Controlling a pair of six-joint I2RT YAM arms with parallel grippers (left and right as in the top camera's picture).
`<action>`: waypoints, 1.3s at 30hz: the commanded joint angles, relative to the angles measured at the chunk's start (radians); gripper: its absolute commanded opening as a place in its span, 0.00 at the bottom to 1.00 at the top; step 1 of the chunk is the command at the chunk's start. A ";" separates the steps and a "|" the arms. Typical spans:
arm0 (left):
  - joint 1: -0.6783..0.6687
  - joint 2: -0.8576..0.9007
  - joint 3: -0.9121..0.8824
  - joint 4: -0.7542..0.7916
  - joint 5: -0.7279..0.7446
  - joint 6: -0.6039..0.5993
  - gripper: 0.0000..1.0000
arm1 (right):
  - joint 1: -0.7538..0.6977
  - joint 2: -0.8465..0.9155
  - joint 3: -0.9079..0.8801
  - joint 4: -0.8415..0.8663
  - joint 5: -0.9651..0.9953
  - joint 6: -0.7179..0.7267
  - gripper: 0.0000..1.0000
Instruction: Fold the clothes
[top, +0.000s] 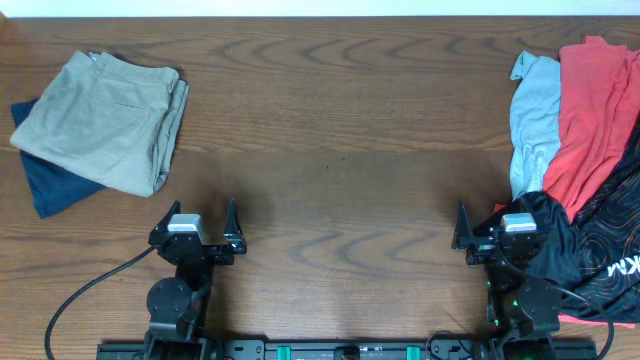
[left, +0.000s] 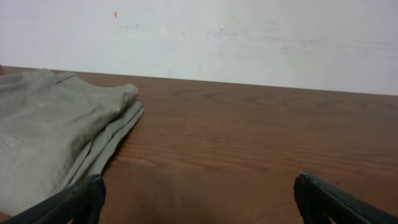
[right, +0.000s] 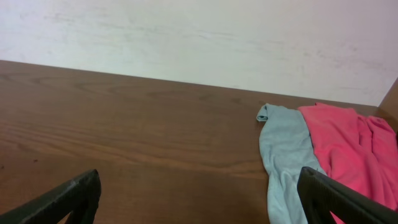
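From where I stand, both arms sit low at the near edge of the table (top: 340, 130). The left gripper (top: 204, 214) is spread wide with nothing in it. So is the right gripper (top: 490, 222), though its outer finger is hard to pick out against the black T-shirt (top: 590, 250) crumpled just beside it. That shirt runs off the right edge (its white print is cut short). Behind it lie the coral-red shirt (top: 592, 110) and pale grey-blue shirt (top: 532, 115), unfolded. Far left, a folded khaki garment (top: 100, 120) covers most of a dark blue garment (top: 55, 188).
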 joint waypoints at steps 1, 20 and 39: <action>-0.004 -0.005 -0.018 -0.040 -0.005 0.009 0.98 | 0.012 -0.007 -0.003 -0.003 -0.003 -0.013 0.99; -0.004 -0.005 -0.018 -0.040 -0.005 0.009 0.98 | 0.012 -0.007 -0.003 -0.003 -0.003 -0.013 0.99; -0.004 0.000 -0.016 -0.037 0.014 -0.033 0.98 | 0.012 -0.004 -0.002 0.002 0.037 0.031 0.99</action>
